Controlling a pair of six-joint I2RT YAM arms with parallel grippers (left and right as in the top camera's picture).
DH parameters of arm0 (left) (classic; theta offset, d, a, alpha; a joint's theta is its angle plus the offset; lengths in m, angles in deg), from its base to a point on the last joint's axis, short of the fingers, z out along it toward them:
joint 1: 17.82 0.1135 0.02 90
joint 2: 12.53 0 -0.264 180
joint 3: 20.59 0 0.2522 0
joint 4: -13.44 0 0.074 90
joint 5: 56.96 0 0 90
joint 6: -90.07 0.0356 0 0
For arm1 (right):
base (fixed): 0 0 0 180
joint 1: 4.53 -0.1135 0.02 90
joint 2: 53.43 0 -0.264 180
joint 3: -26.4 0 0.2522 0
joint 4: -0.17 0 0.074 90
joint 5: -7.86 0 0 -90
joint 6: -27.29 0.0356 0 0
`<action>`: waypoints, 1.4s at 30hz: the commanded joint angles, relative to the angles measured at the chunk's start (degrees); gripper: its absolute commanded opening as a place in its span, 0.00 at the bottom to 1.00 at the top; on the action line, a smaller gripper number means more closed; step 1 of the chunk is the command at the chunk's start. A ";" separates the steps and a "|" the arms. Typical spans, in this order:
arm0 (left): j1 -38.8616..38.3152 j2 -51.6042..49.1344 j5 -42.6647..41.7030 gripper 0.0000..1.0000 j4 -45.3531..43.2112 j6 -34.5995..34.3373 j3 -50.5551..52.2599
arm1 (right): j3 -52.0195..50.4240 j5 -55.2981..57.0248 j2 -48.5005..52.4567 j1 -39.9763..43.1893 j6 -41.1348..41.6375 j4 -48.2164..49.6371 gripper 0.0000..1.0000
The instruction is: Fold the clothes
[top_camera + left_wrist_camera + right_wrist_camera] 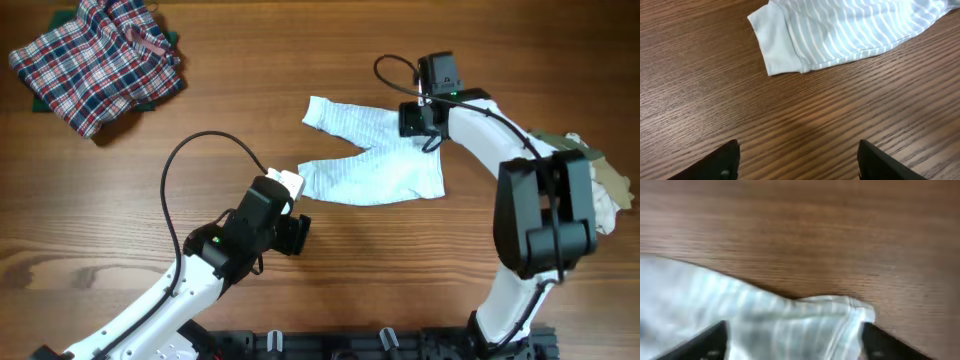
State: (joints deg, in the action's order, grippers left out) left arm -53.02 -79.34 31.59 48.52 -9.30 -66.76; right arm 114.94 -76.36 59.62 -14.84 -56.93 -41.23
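A pale blue-white striped garment (pixel 375 160), small trousers, lies spread on the wooden table with its legs pointing left. My left gripper (pixel 296 232) is open and empty, a little below the lower leg's cuff (pixel 772 42), with bare wood between its fingers (pixel 797 162). My right gripper (pixel 415 120) is open and sits over the garment's upper right waist edge, striped cloth (pixel 790 330) lying between its spread fingers. A red-white-blue plaid garment (pixel 100 60) lies at the far left. Beige and white clothes (pixel 600 185) are heaped at the right edge.
The plaid garment rests on something dark green (pixel 170 42). The left arm's black cable (pixel 195 150) loops over the table left of the striped garment. The right arm's body (pixel 540 215) stands between the striped garment and the heap.
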 commanded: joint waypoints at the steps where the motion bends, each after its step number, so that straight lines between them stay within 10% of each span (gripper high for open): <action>1: 0.68 -0.39 -0.42 0.75 -1.05 -0.13 -0.72 | 2.16 -3.72 -9.90 0.00 3.61 -4.20 0.96; 12: 13.62 -10.58 -17.38 0.85 -4.61 -2.23 -0.74 | -0.28 -3.76 -20.63 0.24 12.41 -29.94 1.00; 27: 13.97 -12.02 -18.34 0.84 -15.80 -1.40 -1.81 | -11.98 -7.26 -20.65 0.90 18.40 -26.25 1.00; 42: 14.23 -24.17 -17.75 0.86 -5.25 -1.90 -14.88 | -17.55 -11.28 -20.65 0.92 19.76 -19.54 0.99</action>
State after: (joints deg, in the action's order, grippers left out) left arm -39.17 -102.39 15.13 43.38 -11.00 -81.05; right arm 97.52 -87.31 38.92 -14.11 -38.27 -62.19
